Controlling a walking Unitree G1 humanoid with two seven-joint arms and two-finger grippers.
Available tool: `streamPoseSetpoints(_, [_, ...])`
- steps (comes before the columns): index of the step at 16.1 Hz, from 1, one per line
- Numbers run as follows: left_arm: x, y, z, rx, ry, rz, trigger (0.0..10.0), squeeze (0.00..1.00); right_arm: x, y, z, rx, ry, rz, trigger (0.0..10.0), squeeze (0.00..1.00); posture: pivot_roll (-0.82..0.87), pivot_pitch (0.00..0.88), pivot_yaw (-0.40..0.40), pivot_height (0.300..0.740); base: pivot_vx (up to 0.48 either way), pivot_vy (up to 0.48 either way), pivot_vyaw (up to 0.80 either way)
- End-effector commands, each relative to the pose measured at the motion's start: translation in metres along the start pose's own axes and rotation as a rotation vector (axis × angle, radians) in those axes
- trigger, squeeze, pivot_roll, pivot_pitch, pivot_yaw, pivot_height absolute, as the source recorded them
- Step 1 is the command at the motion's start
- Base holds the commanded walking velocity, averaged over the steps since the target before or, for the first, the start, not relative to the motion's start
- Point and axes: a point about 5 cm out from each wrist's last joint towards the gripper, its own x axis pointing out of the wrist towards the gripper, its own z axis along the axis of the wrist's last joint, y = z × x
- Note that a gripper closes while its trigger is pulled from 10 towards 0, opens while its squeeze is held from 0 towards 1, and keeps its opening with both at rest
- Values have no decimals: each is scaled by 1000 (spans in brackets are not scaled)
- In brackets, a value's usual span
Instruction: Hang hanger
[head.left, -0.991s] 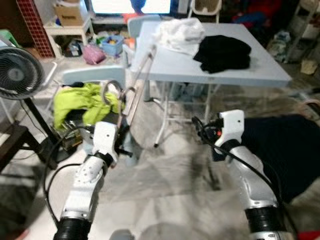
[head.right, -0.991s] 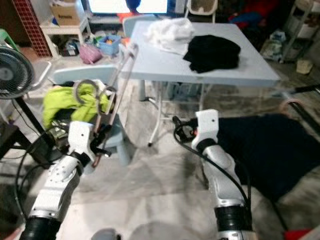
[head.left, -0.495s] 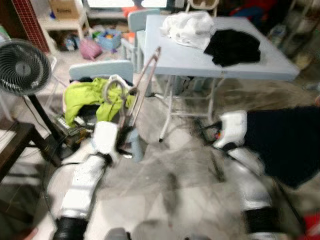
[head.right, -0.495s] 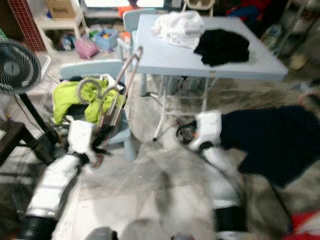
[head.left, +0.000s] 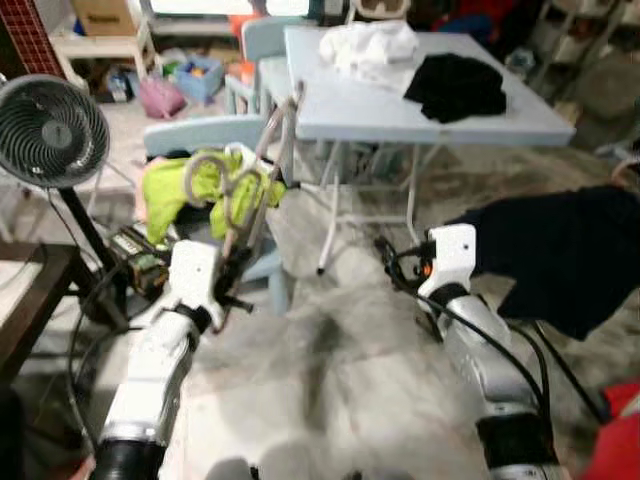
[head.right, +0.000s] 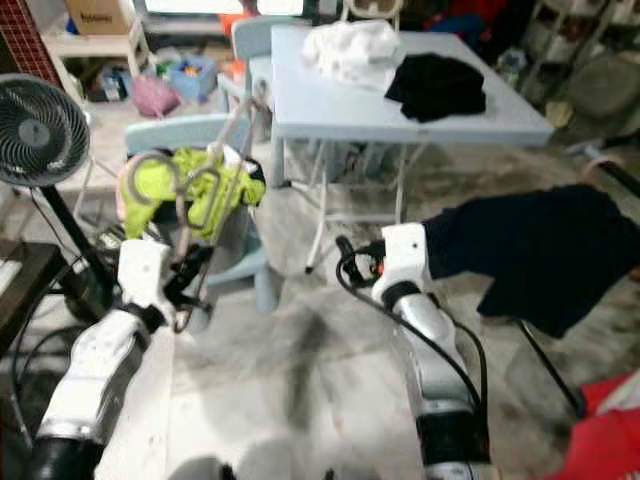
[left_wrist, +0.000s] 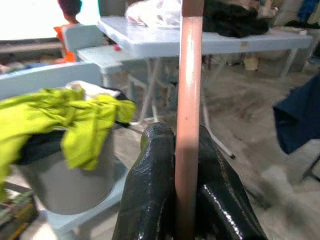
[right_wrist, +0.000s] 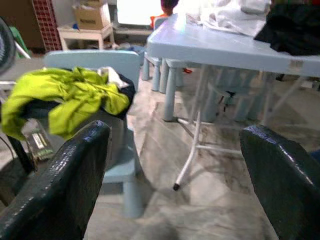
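Your left gripper (left_wrist: 185, 200) is clamped on the hanger (head.left: 262, 165), its two black fingers (left_wrist: 150, 190) pressed against either side of the copper-coloured bar, which runs straight up between them. In the head views the hanger rises from that gripper at a slant toward the near corner of the light blue desk (head.left: 400, 110), with its grey hook (head.left: 205, 175) curling in front of the lime-green garment (head.left: 175, 190). That garment is heaped in a bin on a small pale blue chair (head.left: 200, 135) just beside the desk.

Your right gripper (right_wrist: 175, 165) is spread wide with nothing between the fingers, held low over the grey floor (head.left: 340, 360) and well apart from the hanger. A dark navy garment (head.left: 560, 250) hangs close to the right arm. On the desk lie a white cloth (head.left: 365, 45) and a black cloth (head.left: 455, 85), touching each other. A standing fan (head.left: 50, 130) is at your far left.
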Motion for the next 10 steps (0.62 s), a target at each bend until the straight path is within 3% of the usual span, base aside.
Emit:
streamPoseSetpoints(1, [3,-6,6,-7,-30,-24,10000,0,1,-7,8,2,-20,-15,10000,0,-17,0,-36,740,352,0,0])
streamPoseSetpoints(5, [2,-8,6,-17,-28,-39,10000,0,1,-13,9,2,-15,-52,10000,0,-19,6,-37,740,357,0,0])
streamPoseSetpoints(8, [2,-8,6,-19,-28,-41,10000,0,2,-9,9,-54,-32,-53,10000,0,-18,7,-37,740,364,0,0])
streamPoseSetpoints(10, [2,-8,6,-19,-28,-42,10000,0,3,-5,8,-3,-38,-19,10000,0,-18,7,-37,740,368,0,0])
